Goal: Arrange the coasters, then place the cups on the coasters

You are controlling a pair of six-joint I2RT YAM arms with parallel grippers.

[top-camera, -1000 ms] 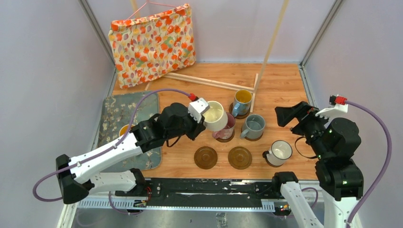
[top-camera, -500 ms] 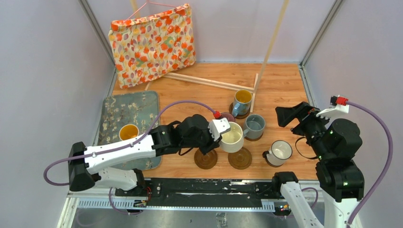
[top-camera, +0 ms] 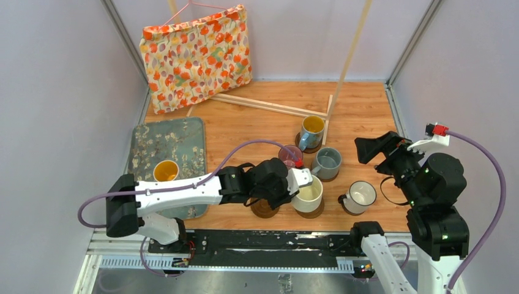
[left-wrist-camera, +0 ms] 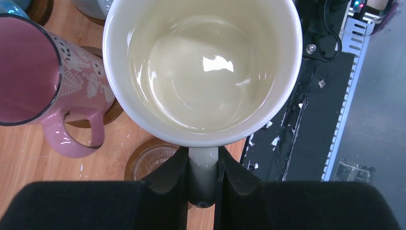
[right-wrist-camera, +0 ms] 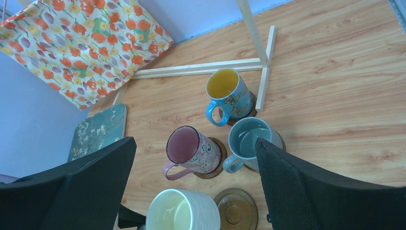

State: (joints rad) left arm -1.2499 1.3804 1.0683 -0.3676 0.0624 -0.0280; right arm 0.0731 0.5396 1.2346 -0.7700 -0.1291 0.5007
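**Overhead and wrist views, cup placement.** The left gripper [top-camera: 298, 184] is clamped on the handle [left-wrist-camera: 203, 167] of the cream cup [top-camera: 308, 193]. A second earlier this cup hung high beside the pink cup [top-camera: 290, 153]. It has since been carried toward the near edge and lowered over the right-hand free coaster [right-wrist-camera: 237, 209].

From overhead the cup covers most of that disc. In the right wrist view the same disc lies bare just beside the cup, so the cup is judged to be aloft rather than seated. The right gripper [top-camera: 373, 152] has not moved over the second; its jaws stand wide apart and hold nothing.

**State of the task.** The blue cup [top-camera: 313, 128], the grey-blue cup [top-camera: 327, 161] and the pink cup each stand on a coaster. The white cup [top-camera: 361, 194] appears to do so too, though its disc is mostly hidden. The second free coaster [top-camera: 264, 210] lies partly under the left wrist. The orange-lined cup [top-camera: 166, 170] stands on the grey floral mat [top-camera: 159, 144], well apart from the row. It is judged to be the last cup to move, with that second coaster left for it.

**Obstacles.** The pink cup stands just behind the cream cup, and the white cup is near on the right. The descent should therefore be straight down, and the fingers need room to part without nudging a neighbour. A flowered fabric bag [top-camera: 196, 55] and a wooden frame [top-camera: 275, 105] stand at the back of the table [top-camera: 361, 116], well apart from the cups.
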